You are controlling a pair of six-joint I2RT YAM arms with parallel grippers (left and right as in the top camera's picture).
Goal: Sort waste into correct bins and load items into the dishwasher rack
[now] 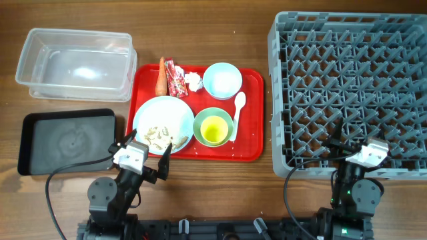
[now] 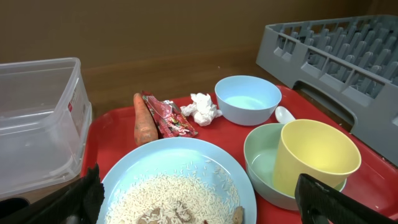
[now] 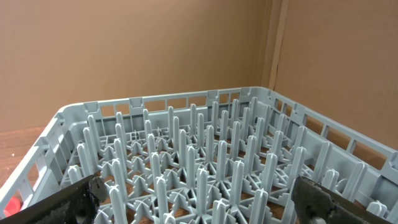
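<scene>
On the red tray [image 1: 250, 150] sit a light blue plate [image 1: 165, 113] with beige scraps [image 1: 160, 137], an orange carrot [image 1: 161, 77], a red-and-white wrapper [image 1: 177, 79], a white tissue [image 1: 193, 81], a light blue bowl [image 1: 222, 80], a white spoon [image 1: 238, 107] and a pale green bowl [image 1: 200, 123] holding a yellow cup [image 1: 213, 131]. My left gripper [image 1: 143, 149] is open and empty at the plate's near edge. In the left wrist view it [image 2: 199, 211] spans the plate [image 2: 180, 155]. My right gripper [image 1: 352, 143] is open and empty over the near edge of the grey rack [image 1: 353, 67].
A clear tub [image 1: 73, 63] stands at the back left, with a black tray [image 1: 67, 140] in front of it. Both hold nothing. The rack [image 3: 205, 155] holds nothing among its pegs. Bare wood lies between the red tray and the rack.
</scene>
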